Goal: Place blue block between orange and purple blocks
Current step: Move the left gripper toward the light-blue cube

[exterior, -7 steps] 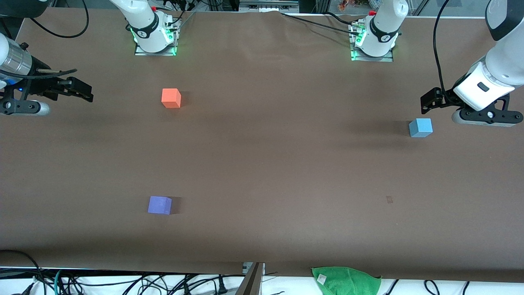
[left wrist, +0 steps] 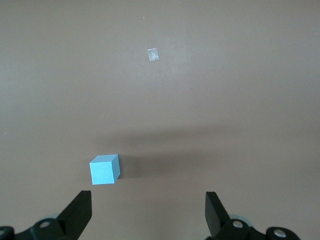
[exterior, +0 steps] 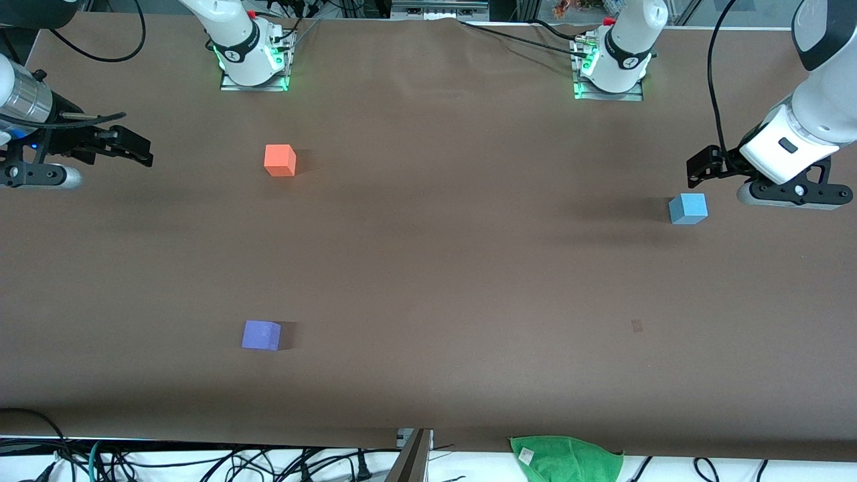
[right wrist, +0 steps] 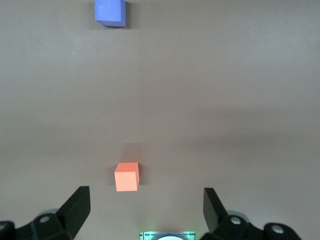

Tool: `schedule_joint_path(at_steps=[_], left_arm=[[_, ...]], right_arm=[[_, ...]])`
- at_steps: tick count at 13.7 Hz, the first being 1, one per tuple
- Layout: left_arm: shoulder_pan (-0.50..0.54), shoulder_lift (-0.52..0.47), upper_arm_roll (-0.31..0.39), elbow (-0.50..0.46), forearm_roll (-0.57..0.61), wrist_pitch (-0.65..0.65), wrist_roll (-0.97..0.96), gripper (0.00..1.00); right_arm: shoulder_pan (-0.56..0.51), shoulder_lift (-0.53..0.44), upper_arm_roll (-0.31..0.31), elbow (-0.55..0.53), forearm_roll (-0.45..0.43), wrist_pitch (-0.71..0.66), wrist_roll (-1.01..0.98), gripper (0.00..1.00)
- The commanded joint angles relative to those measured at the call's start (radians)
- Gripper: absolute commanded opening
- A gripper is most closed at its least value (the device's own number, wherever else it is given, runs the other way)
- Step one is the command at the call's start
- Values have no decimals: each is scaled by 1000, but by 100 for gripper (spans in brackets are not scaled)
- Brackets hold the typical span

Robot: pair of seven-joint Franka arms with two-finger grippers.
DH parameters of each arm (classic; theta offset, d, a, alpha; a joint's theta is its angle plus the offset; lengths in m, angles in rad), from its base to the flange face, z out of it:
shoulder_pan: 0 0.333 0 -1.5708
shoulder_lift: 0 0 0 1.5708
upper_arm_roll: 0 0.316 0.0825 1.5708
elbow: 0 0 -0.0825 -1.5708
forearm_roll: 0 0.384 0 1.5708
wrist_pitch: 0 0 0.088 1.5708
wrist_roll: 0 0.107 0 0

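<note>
Light sky-blue block [exterior: 687, 208], bright orange block [exterior: 280, 160], violet-purple block [exterior: 261, 335], all plain and matte, on a plain brown bench [exterior: 455, 268], black left gripper [left wrist: 148, 219], black right gripper [right wrist: 146, 214], green cloth [exterior: 568, 458] at the bench's edge

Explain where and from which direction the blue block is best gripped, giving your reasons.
Probably from straight above, with the open left gripper closing on two opposite upright faces of the blue block. It sits flat and alone on the table, so its top and sides are free. The cube lies slightly turned, so rotate the fingers square to its faces.
</note>
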Motion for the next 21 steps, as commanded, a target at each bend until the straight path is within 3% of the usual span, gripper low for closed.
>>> schedule_joint_path(at_steps=[1,18,21], left_arm=[[-7,16,6,31,-10,-13,1,100],[-9,19,0,34,-11,-16,-2,100],[-24,44,-11,71,-5,-18,0,100]], right_arm=[[-14,9,8,21,20,-3,-1,100],[-14,11,8,21,22,-3,-2,100],[-14,9,6,21,22,-3,-2,100]])
